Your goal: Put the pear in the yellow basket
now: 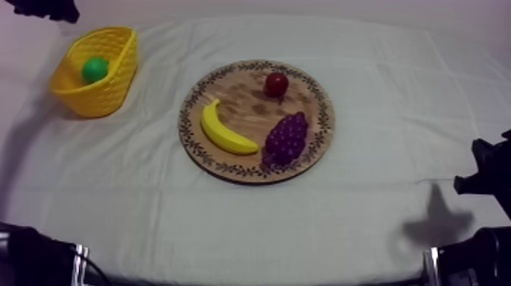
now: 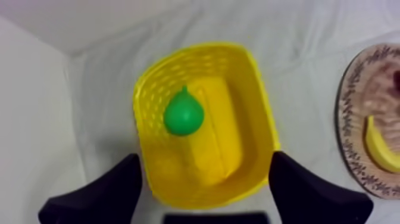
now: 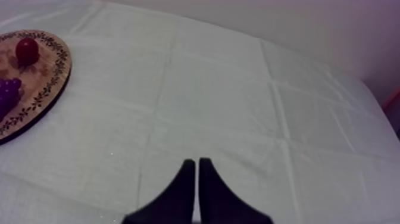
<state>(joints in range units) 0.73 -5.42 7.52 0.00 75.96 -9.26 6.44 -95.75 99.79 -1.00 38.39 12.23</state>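
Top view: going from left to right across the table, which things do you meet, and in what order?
First the yellow basket with the pear inside → banana → bunch of grapes. The small red fruit sits straight behind the grapes, so it has no clear place in the order.

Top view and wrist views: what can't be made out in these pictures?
- Top view: the lower part of the pear, behind the near wall of the yellow basket.
- Left wrist view: most of the wooden board and the banana, cut off by the picture's edge.
- Right wrist view: part of the grapes, cut off by the edge.
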